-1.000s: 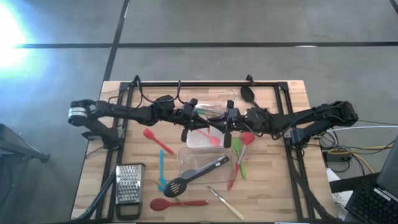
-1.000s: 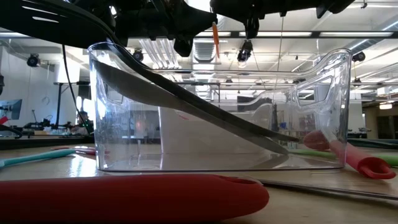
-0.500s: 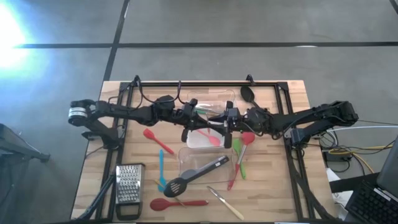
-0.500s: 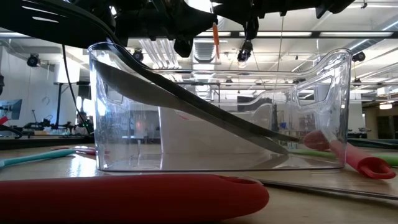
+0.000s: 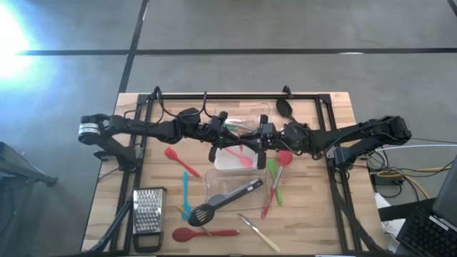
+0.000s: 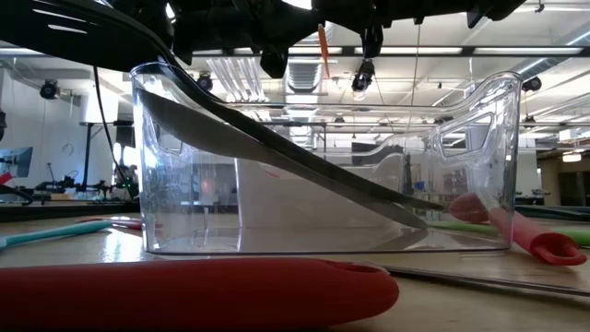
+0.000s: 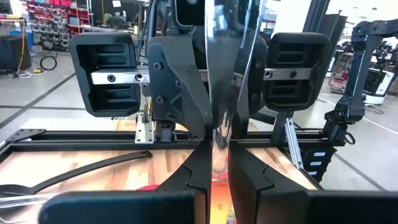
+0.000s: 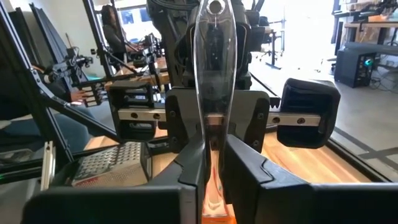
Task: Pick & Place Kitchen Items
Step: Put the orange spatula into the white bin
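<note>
Moved: almost nothing; the thin orange tip hanging at the top of the low view has slid a tiny bit sideways, and the dark arm parts beside it shifted with it.
Thing in hand: the clear-handled orange utensil (image 8: 214, 62) is up in the air over the middle of the bench (image 5: 314, 214), between the two arms, above the middle white tub (image 5: 218, 161).
Left tool (image 7: 214, 177): clenched on the utensil, fingers tight on both sides.
Right tool (image 8: 214, 165): its fingers also sit close on each side of the handle, so it looks like it is gripping too.
Could go wrong: both arms hold one thin stick; if they pull different ways it could bend, twist or snap out.
Could also go wrong: the handle looks smooth and slippery; if one tool lets go too soon, it may slip and fall beside the tub.
Other tub: the front clear tub (image 6: 479, 157) already has the black slotted spoon (image 5: 214, 205) leaning out over its rim; a bump could tip it out.
Bench top: pale wood planks with a black frame at the back; the red spoon (image 5: 203, 233) and steel grater (image 5: 148, 208) lie near the front edge.
Room: grey floor, bright ceiling lights, shelves and other robot frames, and a person (image 8: 118, 28) far behind.
</note>
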`<state>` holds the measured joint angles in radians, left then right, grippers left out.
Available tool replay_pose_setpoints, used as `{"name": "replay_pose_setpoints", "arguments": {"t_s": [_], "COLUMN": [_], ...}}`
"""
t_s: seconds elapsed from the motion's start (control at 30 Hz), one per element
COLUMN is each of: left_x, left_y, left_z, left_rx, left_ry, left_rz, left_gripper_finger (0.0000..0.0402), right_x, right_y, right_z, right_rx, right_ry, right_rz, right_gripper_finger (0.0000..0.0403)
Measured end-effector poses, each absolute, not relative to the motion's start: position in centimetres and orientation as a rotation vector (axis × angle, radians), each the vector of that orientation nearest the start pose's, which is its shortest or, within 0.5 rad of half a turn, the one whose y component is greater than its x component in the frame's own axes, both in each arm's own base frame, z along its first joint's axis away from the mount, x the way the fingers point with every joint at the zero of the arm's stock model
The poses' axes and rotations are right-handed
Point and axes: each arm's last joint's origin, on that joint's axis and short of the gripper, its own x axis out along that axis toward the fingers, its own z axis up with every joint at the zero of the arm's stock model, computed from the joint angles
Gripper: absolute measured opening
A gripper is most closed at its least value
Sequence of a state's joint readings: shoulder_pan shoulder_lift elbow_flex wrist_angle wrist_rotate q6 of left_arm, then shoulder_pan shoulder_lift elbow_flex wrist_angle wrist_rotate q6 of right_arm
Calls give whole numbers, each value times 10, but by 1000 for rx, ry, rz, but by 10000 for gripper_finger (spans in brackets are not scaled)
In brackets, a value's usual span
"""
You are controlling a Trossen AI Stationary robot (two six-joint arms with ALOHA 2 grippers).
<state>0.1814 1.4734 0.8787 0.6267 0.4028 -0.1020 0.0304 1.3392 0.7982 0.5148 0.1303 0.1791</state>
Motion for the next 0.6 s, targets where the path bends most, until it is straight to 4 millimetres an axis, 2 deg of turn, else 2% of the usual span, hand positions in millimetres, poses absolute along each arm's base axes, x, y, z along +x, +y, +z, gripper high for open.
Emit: {"name": "replay_pose_setpoints", "arguments": {"t_s": [0.33,0.6], "left_x": [322,322], "left_y": [47,47], "left_z": [281,280], "left_rx": [-95,-111], "left_ry": [-15,7], "left_rz": [-224,-222], "left_gripper_finger": [33,67], "right_x": [297,297], "right_y": [5,5], "right_z": [283,283], "right_rx": [154,151], "right_ry": [19,21], "right_rz": [-103,-103], "right_gripper_finger": [22,21]}}
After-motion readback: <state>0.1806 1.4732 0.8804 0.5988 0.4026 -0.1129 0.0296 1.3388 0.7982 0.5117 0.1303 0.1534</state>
